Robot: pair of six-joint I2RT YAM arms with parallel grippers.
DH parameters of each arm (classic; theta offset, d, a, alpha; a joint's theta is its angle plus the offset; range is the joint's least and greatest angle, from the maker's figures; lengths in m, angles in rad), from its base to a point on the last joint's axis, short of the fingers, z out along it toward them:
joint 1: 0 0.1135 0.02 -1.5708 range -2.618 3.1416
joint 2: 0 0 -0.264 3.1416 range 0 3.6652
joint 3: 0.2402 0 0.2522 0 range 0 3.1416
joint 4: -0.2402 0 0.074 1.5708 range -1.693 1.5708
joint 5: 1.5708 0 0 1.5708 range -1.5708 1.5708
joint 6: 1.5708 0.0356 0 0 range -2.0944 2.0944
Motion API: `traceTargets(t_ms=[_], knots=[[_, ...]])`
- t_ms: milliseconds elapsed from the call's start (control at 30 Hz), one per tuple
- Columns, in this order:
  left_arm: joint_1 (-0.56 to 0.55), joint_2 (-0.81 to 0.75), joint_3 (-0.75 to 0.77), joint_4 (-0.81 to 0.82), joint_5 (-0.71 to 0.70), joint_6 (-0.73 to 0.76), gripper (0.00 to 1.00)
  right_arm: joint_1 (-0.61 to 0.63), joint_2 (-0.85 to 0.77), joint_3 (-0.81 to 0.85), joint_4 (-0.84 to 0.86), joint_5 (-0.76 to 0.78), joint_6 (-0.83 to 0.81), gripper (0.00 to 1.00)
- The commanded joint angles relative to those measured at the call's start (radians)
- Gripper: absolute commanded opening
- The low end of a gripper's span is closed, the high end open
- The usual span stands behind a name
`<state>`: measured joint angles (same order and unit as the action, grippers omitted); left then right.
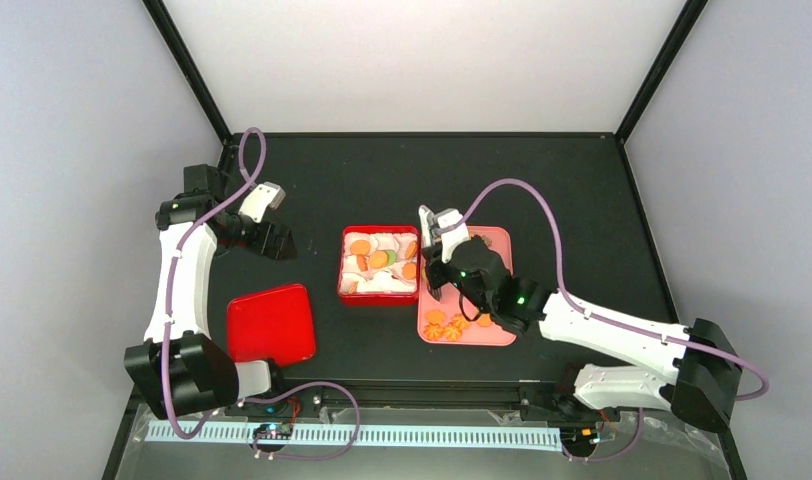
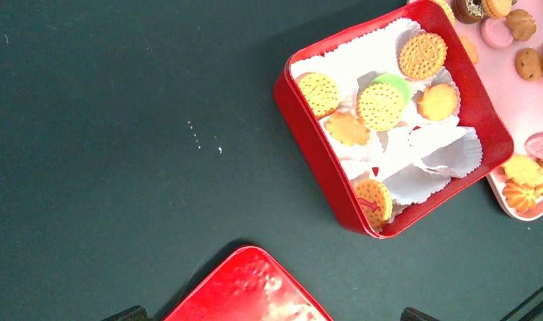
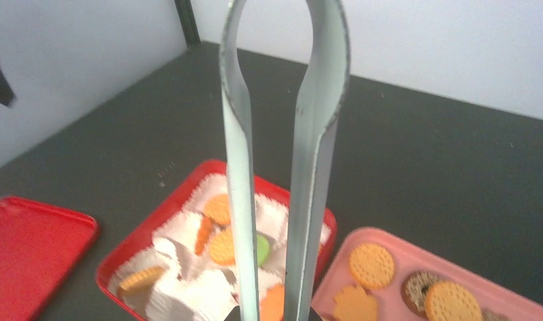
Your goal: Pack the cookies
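Several cookies (image 2: pixel 380 105), mostly orange-golden with one green (image 2: pixel 397 81), lie in white paper cups inside the open red tin (image 2: pixel 302 127). More cookies (image 3: pixel 371 265) lie on the pink tray (image 1: pixel 497 335) to the tin's right. My right gripper (image 1: pixel 447 252) is shut on the metal tongs (image 3: pixel 309 167), above the gap between tin (image 1: pixel 380 298) and tray. Cookies in the tin show between the tong arms. My left gripper (image 1: pixel 277 242) is open and empty, left of the tin, over a corner of the red lid (image 2: pixel 249 287). Only its fingertips (image 2: pixel 128 313) show in the left wrist view.
The red lid (image 1: pixel 271 324) lies flat, left and nearer than the tin. Black frame posts stand at the table's back corners. A few crumbs (image 2: pixel 202 142) lie on the dark table left of the tin.
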<state>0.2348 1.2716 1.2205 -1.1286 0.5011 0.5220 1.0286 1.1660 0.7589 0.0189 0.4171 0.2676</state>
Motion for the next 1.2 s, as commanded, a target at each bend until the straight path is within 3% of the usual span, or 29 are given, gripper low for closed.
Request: traceTargets(t_ms=[0,400,967,1167], knots=[[0.007,0.003,0.017,-0.015,0.014,-0.007,0.99,-0.004,-0.034,0.133,0.023,-0.049,-0.028,0.01],[0.006,-0.015,-0.004,-0.011,0.008,-0.001,0.99,-0.003,0.287,0.380,0.080,-0.197,-0.011,0.01],[0.006,-0.004,-0.013,0.000,0.014,0.007,0.99,-0.004,0.474,0.421,0.159,-0.189,0.022,0.02],[0.006,-0.011,-0.015,-0.001,0.007,0.012,0.99,-0.004,0.476,0.429,0.149,-0.179,0.015,0.18]])
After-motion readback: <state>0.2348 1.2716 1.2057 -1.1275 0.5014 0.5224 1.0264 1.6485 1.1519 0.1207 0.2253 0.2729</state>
